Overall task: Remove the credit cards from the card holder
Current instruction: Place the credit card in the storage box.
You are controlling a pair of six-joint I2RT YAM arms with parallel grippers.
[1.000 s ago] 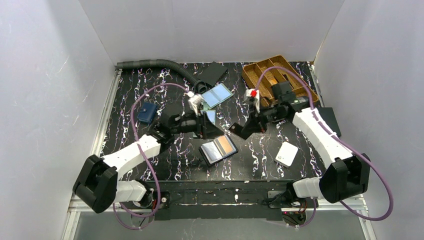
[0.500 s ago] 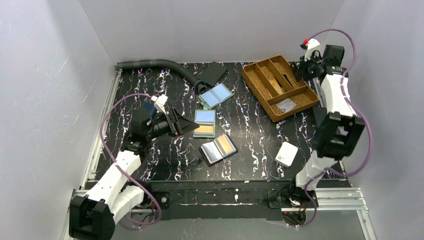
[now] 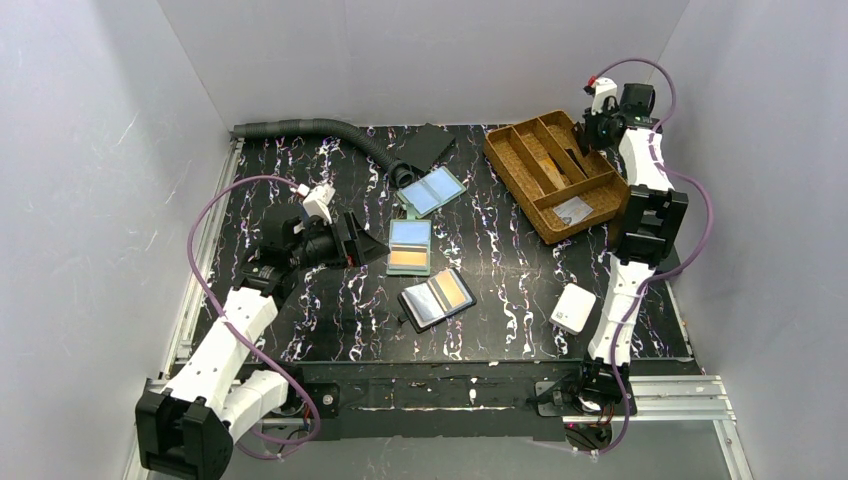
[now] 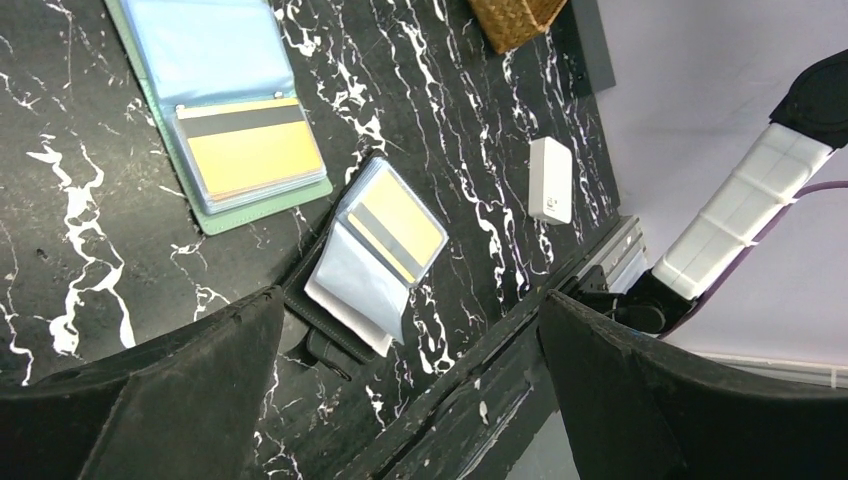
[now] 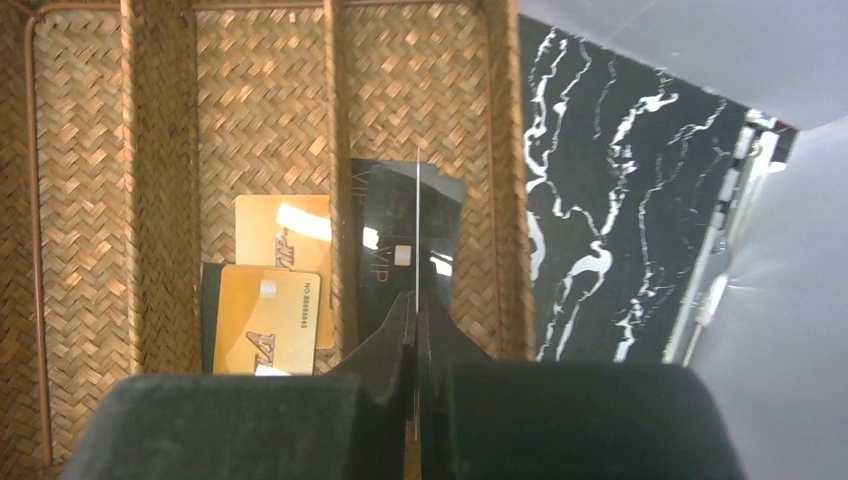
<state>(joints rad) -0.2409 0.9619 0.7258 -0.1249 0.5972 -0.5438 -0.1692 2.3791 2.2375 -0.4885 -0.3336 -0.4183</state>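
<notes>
The card holder point(image 3: 410, 247), a grey-green bifold, lies open at the table's middle; it also shows in the left wrist view point(image 4: 215, 205). Its clear pockets hold an orange card point(image 4: 250, 150). My left gripper point(image 3: 370, 247) hangs just left of it, open, with nothing between its fingers point(image 4: 410, 300). My right gripper point(image 3: 590, 130) is over the wicker tray point(image 3: 520, 170), shut point(image 5: 415, 300) on a thin credit card point(image 5: 415, 220) seen edge-on. A black card point(image 5: 380, 250) lies in the compartment below it.
An open black wallet point(image 3: 437, 298) with an orange card lies near the holder. A pale blue bifold point(image 3: 432, 190) and a grey hose point(image 3: 310, 128) are at the back. A white box point(image 3: 573, 308) sits front right. Gold cards point(image 5: 270, 310) lie in the tray.
The right arm swung from the table's middle up to the back right over the wicker tray. My left gripper opened and drew back to the left of the card holder.
</notes>
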